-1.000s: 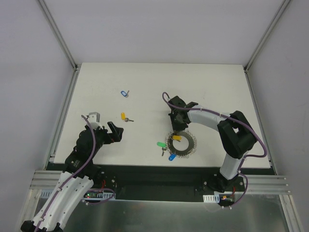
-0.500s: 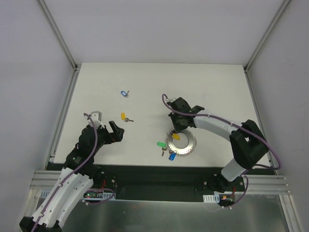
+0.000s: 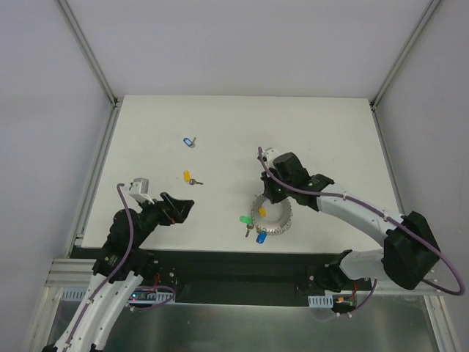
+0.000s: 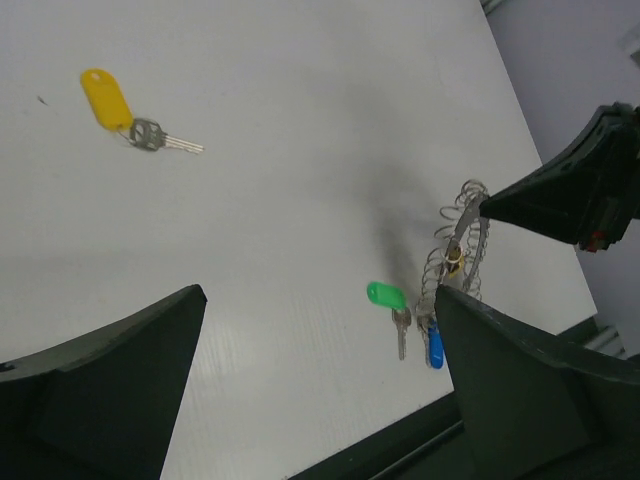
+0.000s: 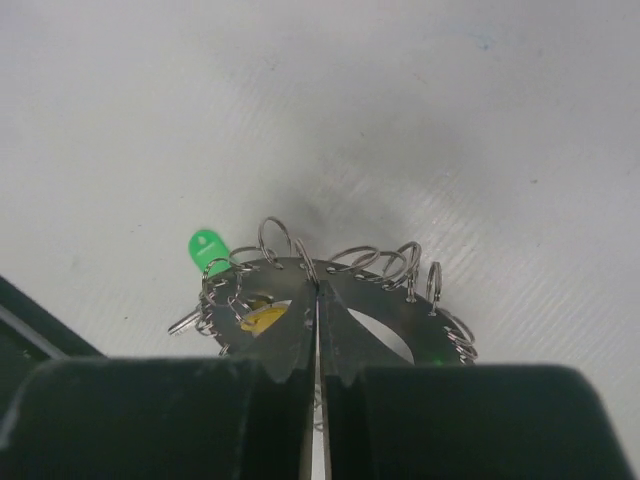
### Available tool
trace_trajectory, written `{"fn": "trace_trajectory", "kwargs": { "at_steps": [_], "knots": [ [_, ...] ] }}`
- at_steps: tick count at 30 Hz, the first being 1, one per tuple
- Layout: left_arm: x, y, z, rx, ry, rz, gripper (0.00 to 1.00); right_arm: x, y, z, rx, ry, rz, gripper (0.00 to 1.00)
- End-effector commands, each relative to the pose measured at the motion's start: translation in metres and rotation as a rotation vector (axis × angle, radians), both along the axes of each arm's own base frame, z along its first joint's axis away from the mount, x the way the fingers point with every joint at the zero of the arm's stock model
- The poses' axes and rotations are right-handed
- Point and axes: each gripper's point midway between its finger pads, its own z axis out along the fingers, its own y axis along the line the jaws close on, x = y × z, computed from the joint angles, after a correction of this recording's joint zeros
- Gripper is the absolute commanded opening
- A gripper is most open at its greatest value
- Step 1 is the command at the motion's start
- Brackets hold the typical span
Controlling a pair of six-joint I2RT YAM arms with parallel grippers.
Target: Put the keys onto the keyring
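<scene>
1. top view: within the last second the right gripper [image 3: 275, 199] has lifted the ring [image 3: 282, 221] by its far rim. the ring lay flat before and now stands tilted up off the table [image 3: 330, 132], near the front edge. the left gripper [image 3: 179, 207] has drawn back low, jaws wide and empty. i judge the ring is being steadied for threading. a yellow key [image 3: 190, 178] and a far blue key [image 3: 190, 141] lie loose, well apart from it
2. left wrist: the ring [image 4: 455, 250] shows edge-on, a thin grey arc fringed with wire loops, with a green key [image 4: 385, 295] and a near blue key [image 4: 434, 348] at its lower loops
3. right wrist: the fingers are shut tight on the grey rim [image 5: 370, 290]. silvery loops fan along the edge and a yellow tag [image 5: 262, 318] shows in the hole
</scene>
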Motion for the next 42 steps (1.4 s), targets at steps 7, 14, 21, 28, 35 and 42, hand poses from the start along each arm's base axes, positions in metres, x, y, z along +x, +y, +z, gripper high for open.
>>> {"fn": "trace_trajectory", "kwargs": {
  "at_steps": [7, 14, 21, 28, 35, 42],
  "knots": [
    [-0.013, -0.05, 0.039, 0.036, -0.074, -0.357, 0.98, -0.023, 0.03, 0.094, 0.254, -0.213, 0.229, 0.01],
    [-0.007, -0.084, 0.075, 0.142, -0.168, -0.644, 0.97, -0.043, 0.042, 0.132, 0.324, -0.269, 0.338, 0.01],
    [-0.007, -0.106, 0.11, 0.205, -0.341, -0.831, 0.97, -0.057, 0.055, 0.168, 0.366, -0.323, 0.44, 0.01],
    [-0.012, -0.123, 0.125, 0.209, -0.412, -0.926, 0.9, -0.07, 0.066, 0.196, 0.401, -0.351, 0.535, 0.01],
    [-0.021, -0.134, 0.13, 0.212, -0.505, -1.013, 0.78, -0.078, 0.072, 0.209, 0.406, -0.344, 0.597, 0.01],
    [-0.028, -0.147, 0.137, 0.195, -0.559, -1.062, 0.58, -0.087, 0.075, 0.216, 0.414, -0.336, 0.637, 0.01]
  ]
}}
